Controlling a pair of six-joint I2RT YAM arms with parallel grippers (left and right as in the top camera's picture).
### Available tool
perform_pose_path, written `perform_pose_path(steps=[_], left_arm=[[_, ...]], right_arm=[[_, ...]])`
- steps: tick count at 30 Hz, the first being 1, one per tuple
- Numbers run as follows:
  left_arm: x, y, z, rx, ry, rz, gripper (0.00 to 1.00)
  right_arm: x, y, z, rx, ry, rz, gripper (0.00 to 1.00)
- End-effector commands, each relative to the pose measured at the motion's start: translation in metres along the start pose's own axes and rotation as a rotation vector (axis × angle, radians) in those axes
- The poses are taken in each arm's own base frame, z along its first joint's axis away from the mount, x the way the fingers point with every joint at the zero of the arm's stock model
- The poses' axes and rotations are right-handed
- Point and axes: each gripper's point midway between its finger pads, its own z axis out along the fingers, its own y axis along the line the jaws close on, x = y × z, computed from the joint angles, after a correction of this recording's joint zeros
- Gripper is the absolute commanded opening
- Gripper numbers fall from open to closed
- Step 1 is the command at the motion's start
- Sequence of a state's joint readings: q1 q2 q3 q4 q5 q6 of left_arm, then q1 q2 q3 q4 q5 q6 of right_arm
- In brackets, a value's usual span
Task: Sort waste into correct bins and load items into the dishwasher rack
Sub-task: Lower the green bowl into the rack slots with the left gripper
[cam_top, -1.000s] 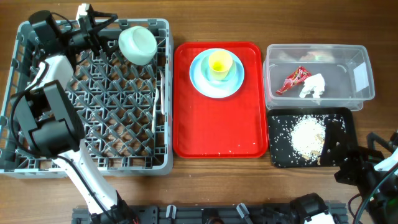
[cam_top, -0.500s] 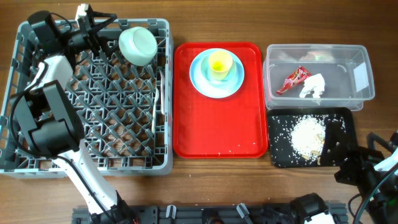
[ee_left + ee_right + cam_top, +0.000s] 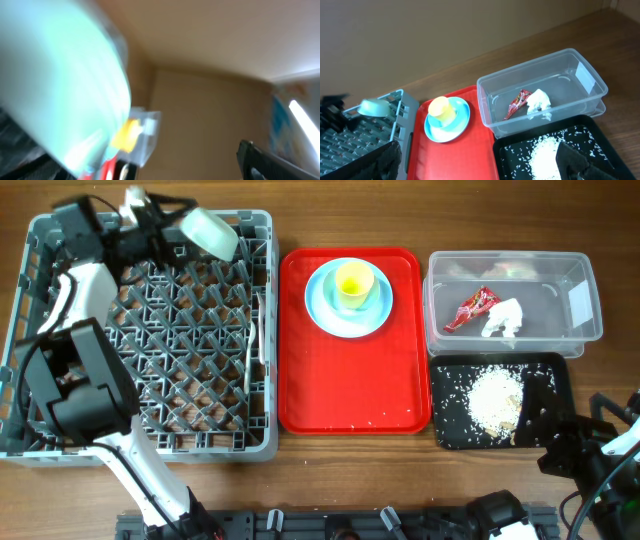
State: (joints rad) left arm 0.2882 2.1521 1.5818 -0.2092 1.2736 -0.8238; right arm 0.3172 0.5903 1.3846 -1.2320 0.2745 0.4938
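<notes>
Swung slightly since a second ago, left gripper (image 3: pixel 172 225) hangs, jaws spread wide, over the far rim of the large square grey pegged plastic dishwasher rack (image 3: pixel 200 448). Just beside it, the pale green round bowl (image 3: pixel 207 232), now tipped on edge, could roll over that rim if left unsupported.

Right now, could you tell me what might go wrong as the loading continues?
The pale green bowl sits tilted at the dishwasher rack's far edge by the open left gripper; it could tip over the wall instead of settling between pegs.
The yellow cup stands on the blue plate; lifting the plate first may topple it.
Rice lies scattered up to the shallow black tray's rim; a bump could spill grains.
</notes>
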Motion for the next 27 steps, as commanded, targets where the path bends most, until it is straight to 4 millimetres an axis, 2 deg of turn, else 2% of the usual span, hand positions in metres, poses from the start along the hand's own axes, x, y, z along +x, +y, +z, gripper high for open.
perform_pose_path(steps=[1, 3, 5, 8, 10, 11, 14, 17, 21, 22, 24, 27], left_arm=[[-0.005, 0.049, -0.010, -0.318, -0.124, 0.205, 0.99], [0.000, 0.060, -0.019, -0.403, -0.127, 0.198, 1.00], [0.003, 0.054, -0.026, -0.446, -0.147, 0.213, 1.00], [0.007, 0.028, -0.039, -0.484, -0.197, 0.260, 1.00], [0.018, 0.011, -0.049, -0.531, -0.226, 0.274, 1.00], [0.028, 0.003, -0.060, -0.605, -0.258, 0.278, 0.99], [0.046, -0.009, -0.079, -0.741, -0.315, 0.294, 0.99], [0.063, -0.021, -0.083, -0.795, -0.328, 0.321, 1.00], [0.062, -0.034, -0.064, -0.742, -0.332, 0.350, 1.00], [0.062, -0.038, -0.057, -0.730, -0.330, 0.375, 0.86], [0.061, -0.048, -0.041, -0.709, -0.337, 0.435, 0.04], [0.044, -0.056, -0.028, -0.836, -0.487, 0.540, 0.04]], right_arm=[[-0.004, -0.003, -0.002, 0.014, -0.019, 0.011, 1.00], [-0.004, -0.003, -0.002, 0.014, -0.019, 0.011, 1.00], [-0.004, -0.003, -0.002, 0.014, -0.019, 0.011, 1.00], [-0.004, -0.003, -0.002, 0.014, -0.019, 0.011, 1.00], [-0.004, -0.003, -0.002, 0.014, -0.019, 0.011, 1.00], [-0.004, -0.003, -0.002, 0.014, -0.019, 0.011, 0.99], [-0.004, -0.003, -0.002, 0.014, -0.019, 0.011, 1.00], [-0.004, -0.003, -0.002, 0.014, -0.019, 0.011, 1.00], [-0.004, -0.003, -0.002, 0.014, -0.019, 0.011, 1.00], [-0.004, -0.003, -0.002, 0.014, -0.019, 0.011, 1.00], [-0.004, -0.003, -0.002, 0.014, -0.019, 0.011, 1.00], [-0.004, -0.003, -0.002, 0.014, -0.019, 0.011, 1.00]])
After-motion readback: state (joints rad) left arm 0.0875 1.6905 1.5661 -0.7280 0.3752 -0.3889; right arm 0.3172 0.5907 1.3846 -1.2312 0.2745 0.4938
